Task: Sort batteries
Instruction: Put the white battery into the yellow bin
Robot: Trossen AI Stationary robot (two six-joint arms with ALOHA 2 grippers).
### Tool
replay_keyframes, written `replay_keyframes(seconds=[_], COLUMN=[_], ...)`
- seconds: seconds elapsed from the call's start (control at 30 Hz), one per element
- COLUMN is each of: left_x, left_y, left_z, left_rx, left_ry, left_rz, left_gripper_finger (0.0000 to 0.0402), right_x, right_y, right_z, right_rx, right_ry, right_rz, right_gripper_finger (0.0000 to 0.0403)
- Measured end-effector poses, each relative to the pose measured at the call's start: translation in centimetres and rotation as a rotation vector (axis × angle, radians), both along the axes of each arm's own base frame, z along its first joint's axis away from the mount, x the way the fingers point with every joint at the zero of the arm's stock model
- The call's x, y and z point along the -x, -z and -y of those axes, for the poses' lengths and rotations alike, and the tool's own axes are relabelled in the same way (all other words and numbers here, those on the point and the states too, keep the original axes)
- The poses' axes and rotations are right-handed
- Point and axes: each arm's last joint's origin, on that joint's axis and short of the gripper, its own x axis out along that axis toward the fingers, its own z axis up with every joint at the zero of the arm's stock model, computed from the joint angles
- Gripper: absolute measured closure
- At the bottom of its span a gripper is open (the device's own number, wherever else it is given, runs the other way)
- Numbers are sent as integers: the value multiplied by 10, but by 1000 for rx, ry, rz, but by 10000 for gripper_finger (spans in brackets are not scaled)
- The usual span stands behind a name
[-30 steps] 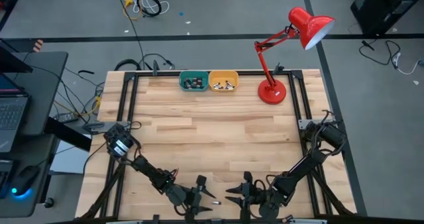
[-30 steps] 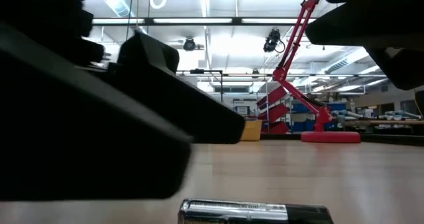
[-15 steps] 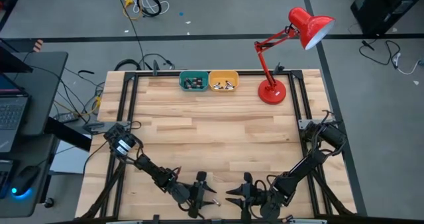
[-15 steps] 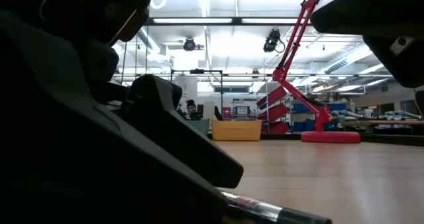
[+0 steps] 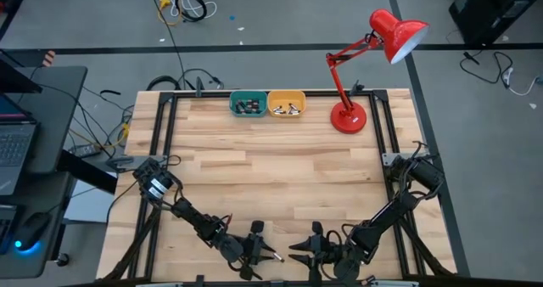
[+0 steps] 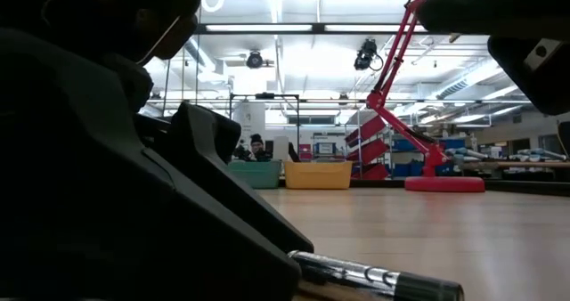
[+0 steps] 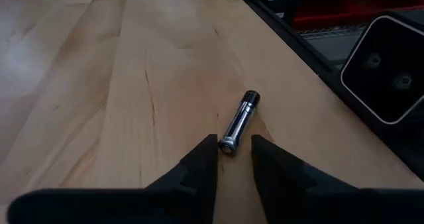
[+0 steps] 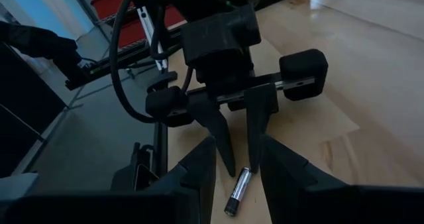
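Batteries (image 5: 247, 107) lay sorted in the teal bin (image 5: 248, 95) and yellow bin (image 5: 286, 94); one battery (image 7: 238, 122) remained on the table's (image 5: 280, 177) near edge, the left pincer's (image 7: 233, 159) fingers apart around its end, not yet clamped.

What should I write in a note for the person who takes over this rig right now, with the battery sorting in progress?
Left claw: low at the table's near edge, open, its fingers either side of one end of a battery that lies flat on the wood; no grip yet.
Right claw: open and empty, waiting close by, facing the left one.
Done: some batteries already lie in the teal bin and the yellow bin at the far edge.
Left: pinch this battery, lift it and carry it to its bin. No other loose battery shows.
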Motion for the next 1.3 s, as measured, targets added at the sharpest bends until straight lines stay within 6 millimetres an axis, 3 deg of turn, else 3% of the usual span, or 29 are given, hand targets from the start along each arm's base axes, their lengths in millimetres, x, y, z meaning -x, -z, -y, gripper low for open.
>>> replay_keyframes(seconds=[0.37, 0.97, 1.23, 1.3], left_x=[0, -15, -23, -25], left_y=[0, 11, 12, 12], left_z=[0, -4, -15, -19], left_rx=[-7, -42, 29, 32], left_ry=[1, 126, 162, 153], left_rz=[2, 19, -17, -16], left_gripper_finger=[329, 279, 354, 355], right_x=[1, 4, 2, 0], right_y=[-2, -1, -1, -1], right_z=[-2, -5, -3, -1], right_rx=[-17, -37, 12, 45], right_ry=[-4, -8, -17, -22], right_rz=[13, 14, 11, 7], right_gripper_finger=[300, 300, 300, 300])
